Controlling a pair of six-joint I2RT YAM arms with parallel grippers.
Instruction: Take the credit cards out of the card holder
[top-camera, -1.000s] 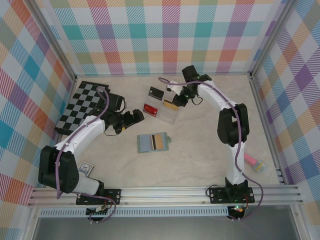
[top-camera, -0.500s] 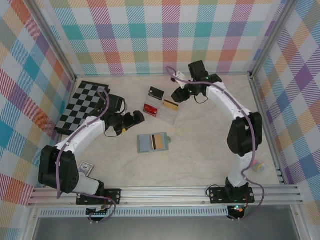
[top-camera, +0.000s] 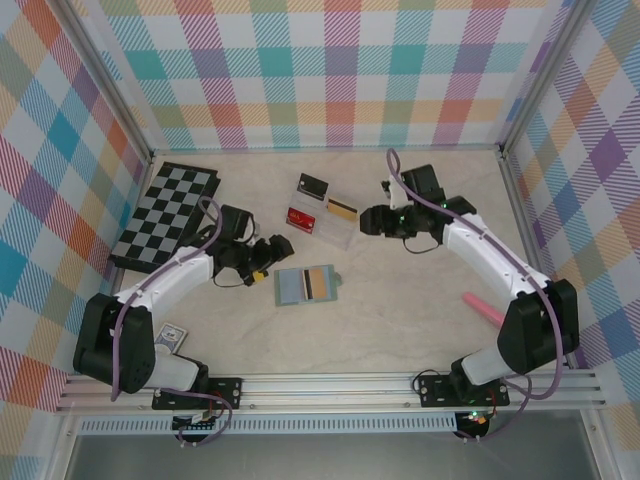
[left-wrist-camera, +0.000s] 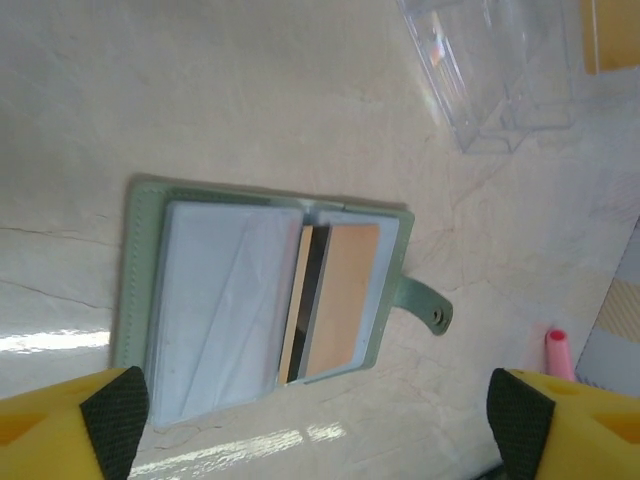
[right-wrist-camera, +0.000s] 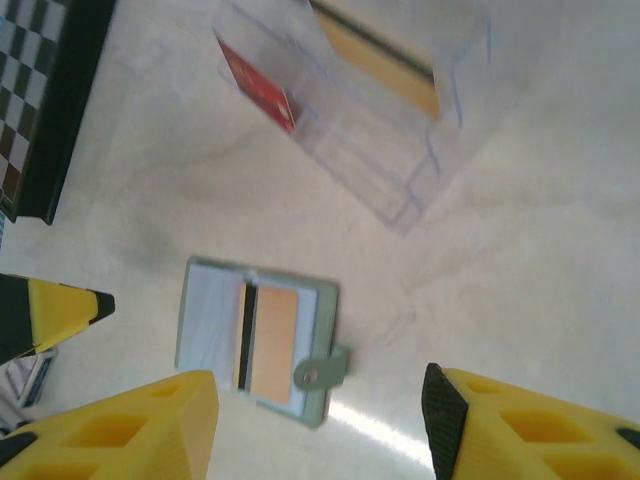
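The grey-green card holder (top-camera: 306, 284) lies open and flat mid-table, pale blue lining up. An orange credit card (left-wrist-camera: 340, 300) sits in its right slot beside a dark strip. My left gripper (top-camera: 275, 248) hovers just left of the holder, open, with nothing between its fingers (left-wrist-camera: 110, 410). To the upper right, my right gripper (top-camera: 370, 220) is open and empty beside the clear tray (top-camera: 335, 232). In that tray lie a red card (top-camera: 301, 218) and a yellow card (top-camera: 342, 210). The right wrist view has the holder (right-wrist-camera: 255, 335) below the tray (right-wrist-camera: 400, 170).
A black-and-white chessboard (top-camera: 165, 215) lies at the far left. A dark card (top-camera: 313, 186) leans at the tray's back. A pink object (top-camera: 487, 308) lies near the right arm, and a small card box (top-camera: 170, 338) sits by the left arm's base.
My right gripper opened and drew back to the right. The left gripper moved nearer the card holder.
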